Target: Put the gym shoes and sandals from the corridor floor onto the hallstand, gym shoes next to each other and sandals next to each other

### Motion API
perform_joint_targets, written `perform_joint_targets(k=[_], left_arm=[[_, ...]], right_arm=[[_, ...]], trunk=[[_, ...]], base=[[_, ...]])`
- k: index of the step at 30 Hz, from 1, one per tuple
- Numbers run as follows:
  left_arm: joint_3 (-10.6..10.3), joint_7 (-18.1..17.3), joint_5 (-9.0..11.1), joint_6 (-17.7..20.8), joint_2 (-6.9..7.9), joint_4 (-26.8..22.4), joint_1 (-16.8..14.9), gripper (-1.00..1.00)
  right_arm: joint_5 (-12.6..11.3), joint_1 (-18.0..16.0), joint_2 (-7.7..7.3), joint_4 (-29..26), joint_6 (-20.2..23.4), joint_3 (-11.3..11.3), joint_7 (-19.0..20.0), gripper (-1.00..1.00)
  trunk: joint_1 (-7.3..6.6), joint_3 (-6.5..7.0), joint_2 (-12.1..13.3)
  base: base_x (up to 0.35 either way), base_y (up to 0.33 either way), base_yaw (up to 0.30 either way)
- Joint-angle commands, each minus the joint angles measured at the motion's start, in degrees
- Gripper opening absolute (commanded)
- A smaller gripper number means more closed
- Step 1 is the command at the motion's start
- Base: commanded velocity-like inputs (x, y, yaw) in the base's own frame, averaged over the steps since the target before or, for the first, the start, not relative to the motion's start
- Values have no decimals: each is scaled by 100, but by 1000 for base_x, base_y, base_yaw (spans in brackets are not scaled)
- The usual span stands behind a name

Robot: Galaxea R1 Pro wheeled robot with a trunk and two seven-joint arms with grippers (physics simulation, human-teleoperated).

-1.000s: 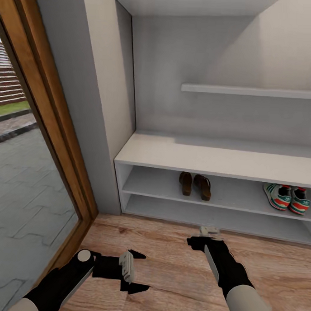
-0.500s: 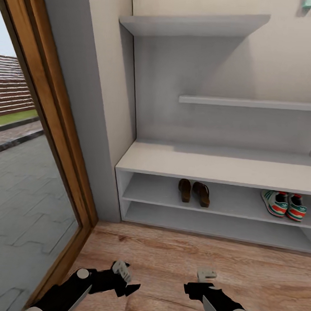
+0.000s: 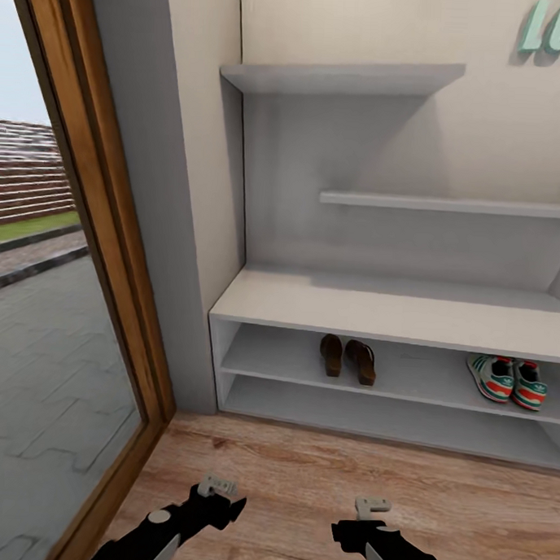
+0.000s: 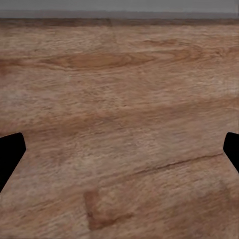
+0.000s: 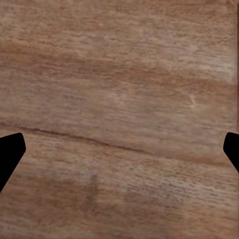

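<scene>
Four shoes sit on the hallstand's [image 3: 377, 305] upper open shelf: the two sandals [image 3: 349, 360] side by side toward its left end, the two gym shoes [image 3: 509, 380] paired at the right, none on the corridor floor [image 3: 320, 477]. The left gripper [image 3: 219, 491] and right gripper [image 3: 371, 512] hang over bare planks, jaws spread wide and carrying nothing, so the job looks finished

A wood-framed glass door [image 3: 86, 247] (paving outside) and teal wall letters [image 3: 556, 27].
</scene>
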Motion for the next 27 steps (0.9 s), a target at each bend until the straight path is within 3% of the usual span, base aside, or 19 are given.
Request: perform_joint_targets(k=[1, 8, 27], left_arm=[[-40, 40, 72, -87, -19, 57, -5, 100], [-40, 187, 169, -581, -131, 383, -5, 100], [-33, 198, 182, -636, -141, 579, -5, 100]], right_arm=[[48, 0, 2, -12, 33, -39, -1, 100], [52, 1, 8, -3, 32, -39, -1, 100], [52, 1, 9, -1, 32, -39, -1, 100]], trunk=[[-24, 13, 39], [-68, 49, 120], [-68, 49, 120]], base=[[0, 0, 0], [0, 0, 0], [0, 0, 0]])
